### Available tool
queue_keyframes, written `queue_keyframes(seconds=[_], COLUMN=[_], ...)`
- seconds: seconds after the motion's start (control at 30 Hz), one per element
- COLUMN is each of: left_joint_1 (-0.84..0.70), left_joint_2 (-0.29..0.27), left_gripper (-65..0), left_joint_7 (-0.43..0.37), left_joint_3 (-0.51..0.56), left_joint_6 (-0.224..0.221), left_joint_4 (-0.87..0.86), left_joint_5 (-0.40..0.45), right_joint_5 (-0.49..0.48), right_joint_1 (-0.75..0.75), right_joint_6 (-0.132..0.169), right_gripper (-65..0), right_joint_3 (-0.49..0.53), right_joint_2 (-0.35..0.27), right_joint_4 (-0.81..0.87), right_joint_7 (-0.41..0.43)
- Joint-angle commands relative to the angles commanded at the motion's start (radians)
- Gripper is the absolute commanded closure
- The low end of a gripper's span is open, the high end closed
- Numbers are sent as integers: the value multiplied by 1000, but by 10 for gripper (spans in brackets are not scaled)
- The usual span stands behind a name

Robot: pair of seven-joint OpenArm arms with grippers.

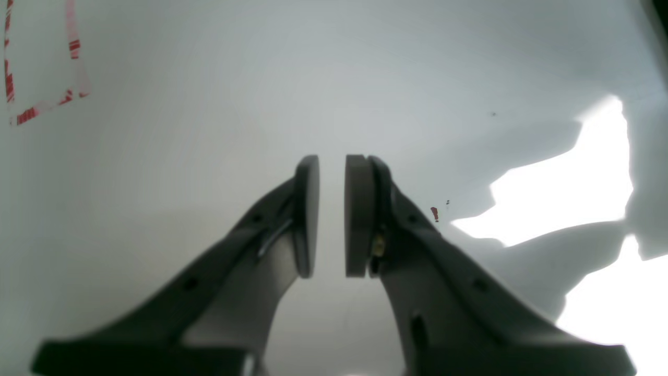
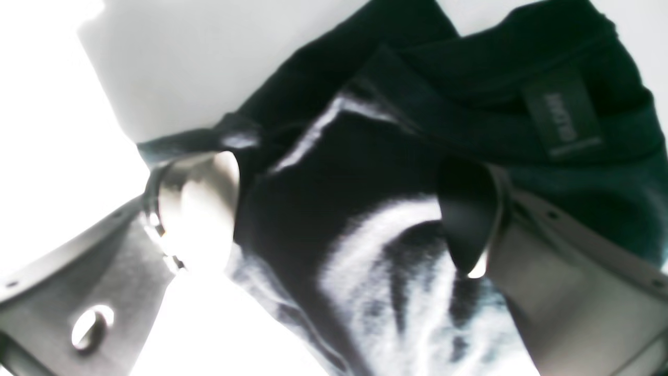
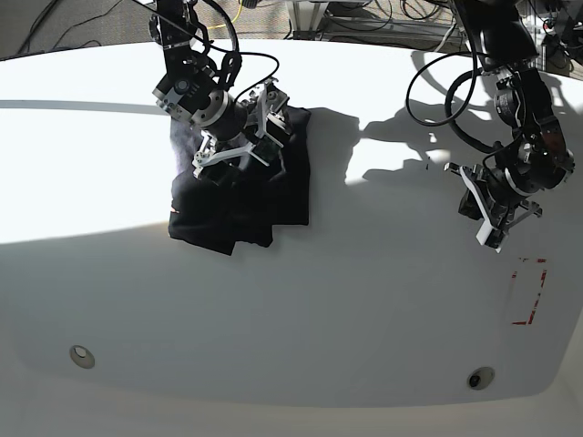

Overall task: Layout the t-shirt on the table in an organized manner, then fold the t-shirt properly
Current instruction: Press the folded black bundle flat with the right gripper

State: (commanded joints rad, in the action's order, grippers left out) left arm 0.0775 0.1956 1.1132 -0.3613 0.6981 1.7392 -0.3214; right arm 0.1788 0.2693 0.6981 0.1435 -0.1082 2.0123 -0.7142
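Right end effector [image 2: 339, 209]: mine, spread wide over the bunched t-shirt [image 3: 239, 196], gripping nothing.
Left end effector [image 1: 332, 216]: narrow gap, empty, above bare bench [image 3: 364, 300].

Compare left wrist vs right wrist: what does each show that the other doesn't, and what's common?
Left wrist only: the red dashed mark at upper left, and the left gripper, its pads a narrow gap apart with nothing between them, over bare surface.

Right wrist only: the black t-shirt, bunched, with its neck label and pale patches of sunlight showing. The right gripper is open wide right over the cloth; whether it touches is unclear.

Both: the white table with hard sunlit patches and shadows, and one gripper filling the lower frame.
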Motion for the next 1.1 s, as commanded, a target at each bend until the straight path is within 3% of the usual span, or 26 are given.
queue_keyframes(seconds=[0.67,0.77,1.1], left_joint_1=[0,0,0], left_joint_2=[-2,-2,-2], left_gripper=[-82,-82,-82], left_joint_7=[0,0,0], left_joint_3=[28,29,29], left_joint_6=[0,0,0], left_joint_4=[0,0,0], left_joint_5=[2,2,2], right_joint_5=[5,-2,0], right_joint_1=[11,3,-15], right_joint_6=[0,0,0], right_gripper=[-561,-479,-78], right_joint_3=[-5,-5,-5], right_joint_2=[-55,-68,-64], right_joint_4=[-31,-35,-64], right_joint_7=[5,5,5])
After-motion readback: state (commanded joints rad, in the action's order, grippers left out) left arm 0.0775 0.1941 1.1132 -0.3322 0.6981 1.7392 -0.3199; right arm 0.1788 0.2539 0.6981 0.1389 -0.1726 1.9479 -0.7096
